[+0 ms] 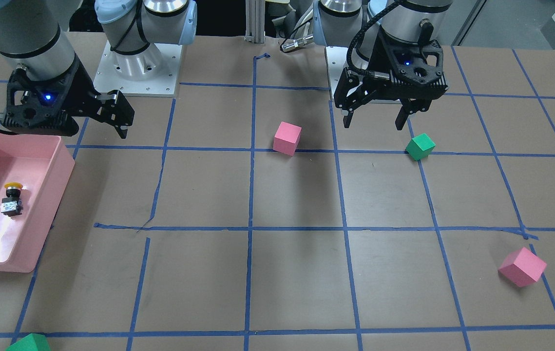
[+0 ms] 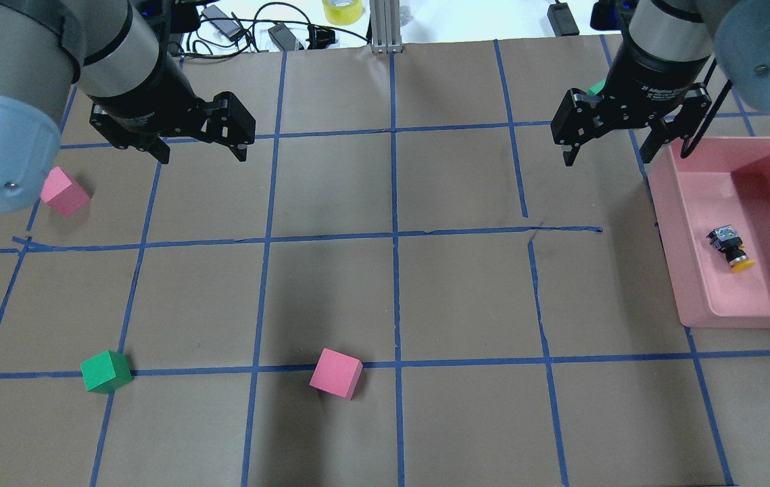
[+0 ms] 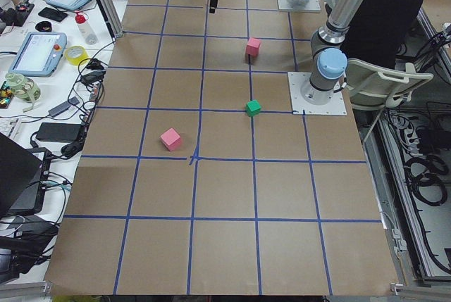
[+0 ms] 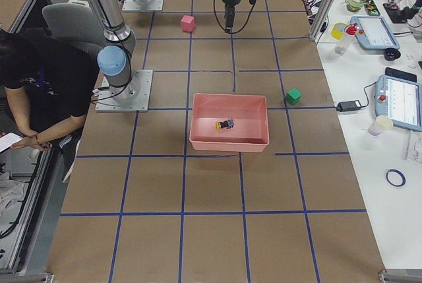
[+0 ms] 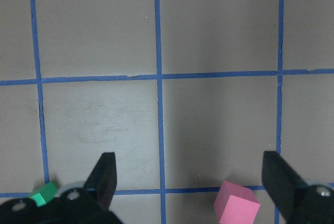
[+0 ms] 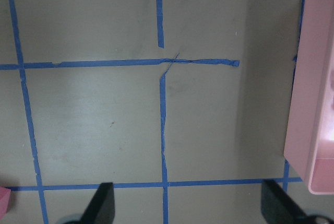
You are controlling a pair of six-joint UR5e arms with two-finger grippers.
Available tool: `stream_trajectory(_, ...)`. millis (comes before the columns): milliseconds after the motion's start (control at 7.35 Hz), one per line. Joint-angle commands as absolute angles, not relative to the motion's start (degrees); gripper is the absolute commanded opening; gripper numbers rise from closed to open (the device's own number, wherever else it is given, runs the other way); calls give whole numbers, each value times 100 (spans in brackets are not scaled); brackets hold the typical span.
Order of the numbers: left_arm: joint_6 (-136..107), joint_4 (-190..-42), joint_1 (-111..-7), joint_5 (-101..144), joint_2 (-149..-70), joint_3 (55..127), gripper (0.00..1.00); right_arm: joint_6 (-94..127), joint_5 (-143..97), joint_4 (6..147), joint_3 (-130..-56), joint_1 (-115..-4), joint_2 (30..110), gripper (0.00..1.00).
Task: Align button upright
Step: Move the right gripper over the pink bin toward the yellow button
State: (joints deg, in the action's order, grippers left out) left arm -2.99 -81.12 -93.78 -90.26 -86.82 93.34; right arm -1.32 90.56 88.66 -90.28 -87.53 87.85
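Note:
The button (image 1: 12, 199) lies on its side on the floor of a pink bin (image 1: 61, 165), its yellow cap toward the robot. It also shows in the overhead view (image 2: 731, 247) and the exterior right view (image 4: 225, 125). My right gripper (image 2: 618, 152) is open and empty. It hovers above the table just beyond the bin's far-left corner, apart from the button. My left gripper (image 2: 202, 154) is open and empty above bare table on the other side; its wrist view shows both fingers (image 5: 104, 179) spread.
A pink cube (image 2: 336, 373) and a green cube (image 2: 106, 371) sit near the robot's side. Another pink cube (image 2: 64, 191) lies at the left edge. A green cube (image 2: 597, 86) peeks out behind the right gripper. Blue tape lines grid the brown table.

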Motion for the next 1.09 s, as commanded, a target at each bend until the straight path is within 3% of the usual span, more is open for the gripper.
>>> stream_trajectory(0,-299,-8112,-9378,-9026,-8684,9334,100,-132,9035,8816,-9070,-8754,8763,100)
stream_trajectory(952,-299,-8112,-9369,-9026,-8675,9325,100,-193,9035,9106,-9027,-8212,8771,100)
